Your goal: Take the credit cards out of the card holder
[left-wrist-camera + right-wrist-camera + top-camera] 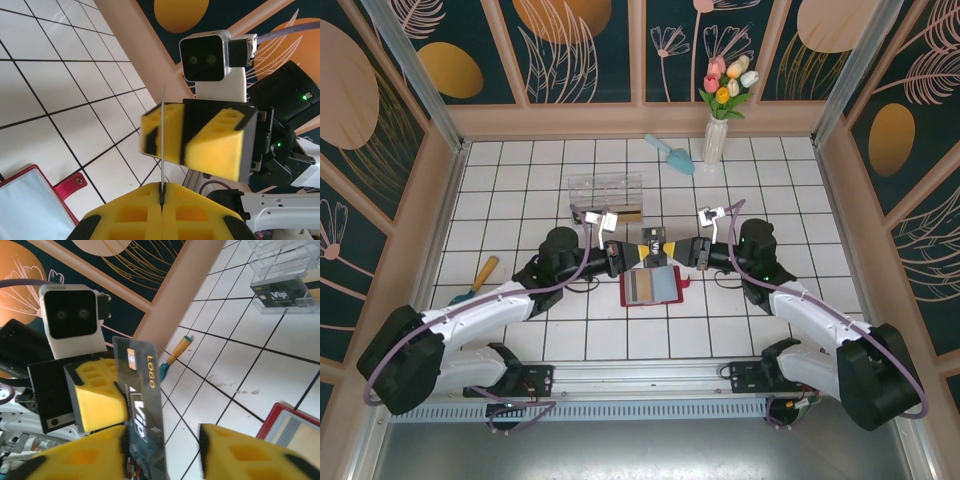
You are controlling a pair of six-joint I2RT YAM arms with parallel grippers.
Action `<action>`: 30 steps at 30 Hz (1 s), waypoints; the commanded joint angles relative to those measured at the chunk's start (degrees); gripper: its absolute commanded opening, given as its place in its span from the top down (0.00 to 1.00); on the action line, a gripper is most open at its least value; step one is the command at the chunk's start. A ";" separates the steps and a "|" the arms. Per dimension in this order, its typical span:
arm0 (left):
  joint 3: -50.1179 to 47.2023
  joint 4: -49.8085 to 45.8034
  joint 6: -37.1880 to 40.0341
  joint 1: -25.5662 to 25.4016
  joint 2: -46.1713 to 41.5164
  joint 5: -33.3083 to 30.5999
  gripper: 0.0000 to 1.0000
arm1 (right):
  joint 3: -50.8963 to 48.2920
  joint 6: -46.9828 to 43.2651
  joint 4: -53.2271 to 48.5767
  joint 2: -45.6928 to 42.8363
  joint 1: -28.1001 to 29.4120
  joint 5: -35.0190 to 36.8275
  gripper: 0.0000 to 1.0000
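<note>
Handover: left pincer [161,200] clamps the dark VIP card [140,405]; right pincer [162,440] stands parted.
Next: we'd put it in the clear box.

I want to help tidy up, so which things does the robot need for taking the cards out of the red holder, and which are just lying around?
For the job:
card holder
cards in its pockets
dark card, pinched by the left gripper
right gripper, open
clear box holding a stored card, probably

Just lying about:
teal scoop
vase of tulips
wooden-handled tool
</note>
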 commanded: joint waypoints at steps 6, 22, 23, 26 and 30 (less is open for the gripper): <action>10.94 -31.07 17.27 0.01 -1.84 -14.65 1.00 | 0.88 -6.72 -10.09 -5.17 0.17 9.31 0.28; 12.19 -32.84 69.13 -0.01 -0.22 -49.75 1.00 | -3.63 -10.86 -17.29 -18.40 2.77 29.15 0.01; 11.70 -32.54 73.29 -0.01 -0.05 -49.09 1.00 | -4.23 -11.04 -17.21 -19.36 2.76 29.87 0.01; 13.47 -33.25 80.28 0.10 3.51 -52.36 1.00 | -5.51 -11.07 -16.76 -21.94 2.72 30.91 0.01; 16.03 -38.15 92.90 0.38 7.73 -50.37 1.00 | -6.09 -10.85 -16.37 -23.88 2.72 30.78 0.01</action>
